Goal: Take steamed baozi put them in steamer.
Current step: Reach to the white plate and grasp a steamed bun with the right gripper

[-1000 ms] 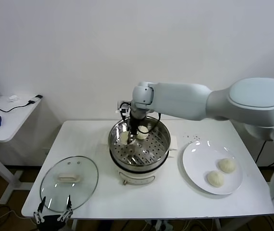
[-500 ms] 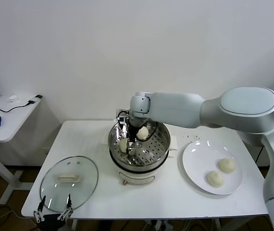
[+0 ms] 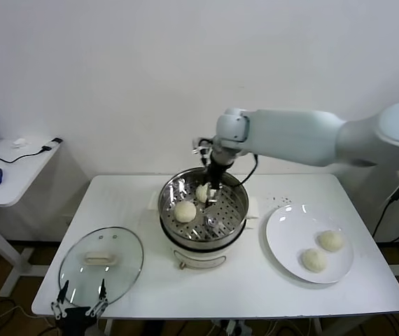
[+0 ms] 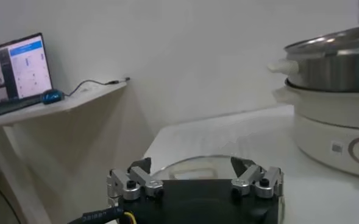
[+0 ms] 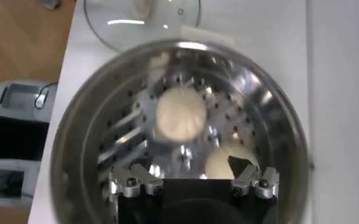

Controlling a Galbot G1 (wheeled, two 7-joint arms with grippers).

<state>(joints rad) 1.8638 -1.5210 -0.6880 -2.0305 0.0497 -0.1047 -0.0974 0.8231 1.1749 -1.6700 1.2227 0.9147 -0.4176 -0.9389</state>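
The steel steamer [image 3: 236,210] sits mid-table on its white cooker base [image 3: 199,253]. Two cream baozi lie on its perforated floor, one on the left side [image 3: 185,211] and one toward the back [image 3: 203,192]. My right gripper [image 3: 212,189] hangs open just above the back baozi, holding nothing. In the right wrist view the steamer [image 5: 75,140] fills the picture with one baozi [image 5: 179,114] ahead of the open gripper [image 5: 188,167] and the other baozi [image 5: 222,163] beside one finger. Two more baozi [image 3: 330,240] [image 3: 314,260] rest on the white plate [image 3: 287,231]. My left gripper [image 3: 79,308] is parked open above the table's front left edge.
A round glass lid [image 3: 101,264] lies flat at the front left of the table; the left wrist view shows the lid [image 4: 185,167] just beyond the left gripper [image 4: 191,169]. A side desk [image 3: 10,168] with a mouse stands at the far left.
My right gripper opened and let a baozi go onto the steamer floor at the left. It then rose and shifted toward the back right of the steamer. The left arm has not moved.
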